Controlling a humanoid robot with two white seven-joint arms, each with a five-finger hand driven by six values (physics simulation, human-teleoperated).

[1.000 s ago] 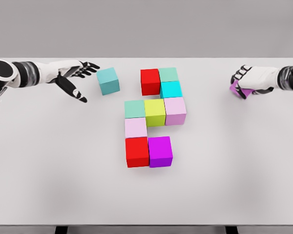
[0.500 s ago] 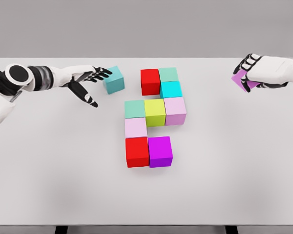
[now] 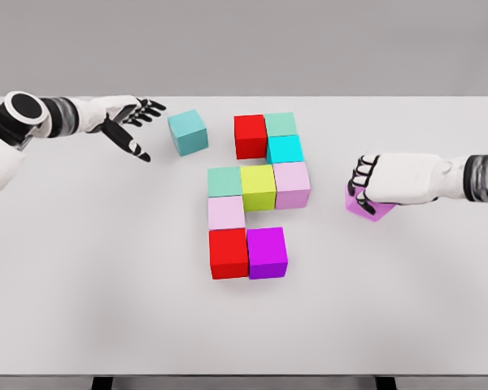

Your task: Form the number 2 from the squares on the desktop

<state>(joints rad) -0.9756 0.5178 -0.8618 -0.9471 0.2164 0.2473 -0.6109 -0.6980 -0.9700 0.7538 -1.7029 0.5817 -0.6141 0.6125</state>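
1. While the right arm reaches in level from the picture's right edge in the head view, the right hand (image 3: 388, 180) lies palm down with its fingers (image 3: 359, 180) curled over a violet cube (image 3: 363, 203), holding it right of the block cluster.
2. Stretched in from the upper left, the left hand (image 3: 124, 122) shows its fingers spread wide, holding nothing, near a teal cube (image 3: 188, 132) but apart from it.
3. Nine cubes sit together on the white tabletop (image 3: 106, 284), from a red cube (image 3: 250, 136) at top to a magenta cube (image 3: 267, 253) at bottom.
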